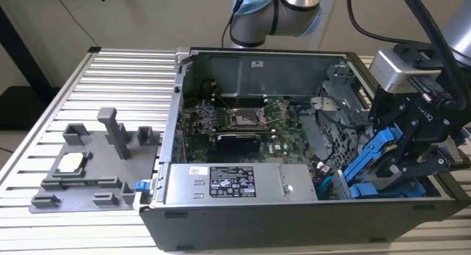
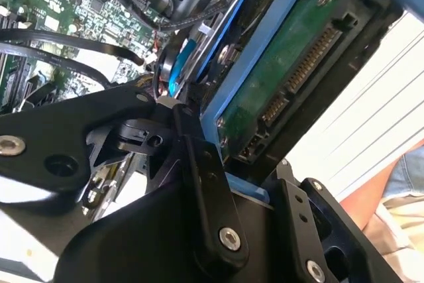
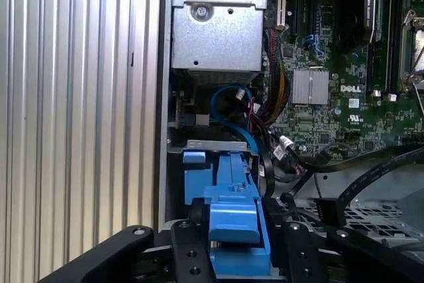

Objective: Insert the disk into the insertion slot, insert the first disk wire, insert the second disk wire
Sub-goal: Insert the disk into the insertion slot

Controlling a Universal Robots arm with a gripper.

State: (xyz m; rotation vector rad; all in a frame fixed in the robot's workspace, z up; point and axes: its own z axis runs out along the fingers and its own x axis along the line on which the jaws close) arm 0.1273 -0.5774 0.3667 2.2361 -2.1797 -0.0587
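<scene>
In the exterior view my gripper [image 1: 394, 158] is shut on the disk [image 1: 376, 153], a drive in a bright blue carrier. It holds the disk tilted on edge over the right front corner of the open computer case. The first wrist view has the blue carrier [image 3: 235, 220] clamped between my black fingers [image 3: 189, 250]. In the second wrist view the disk [image 2: 278, 77] turns its green circuit board and connector pins toward the camera. The insertion slot [image 3: 213, 145], a grey sheet-metal bay, lies just beyond the disk. Another blue-framed drive [image 3: 197, 178] sits in that cage.
The silver power-supply box [image 1: 239, 183] fills the case's front. Black cables [image 3: 358, 160] and a blue cable [image 3: 228, 101] lie loose beside the cage, over the green motherboard [image 1: 243, 120]. A grey fixture [image 1: 96, 161] stands on the ribbed table. Part of a person [image 2: 391, 183] is beside the table.
</scene>
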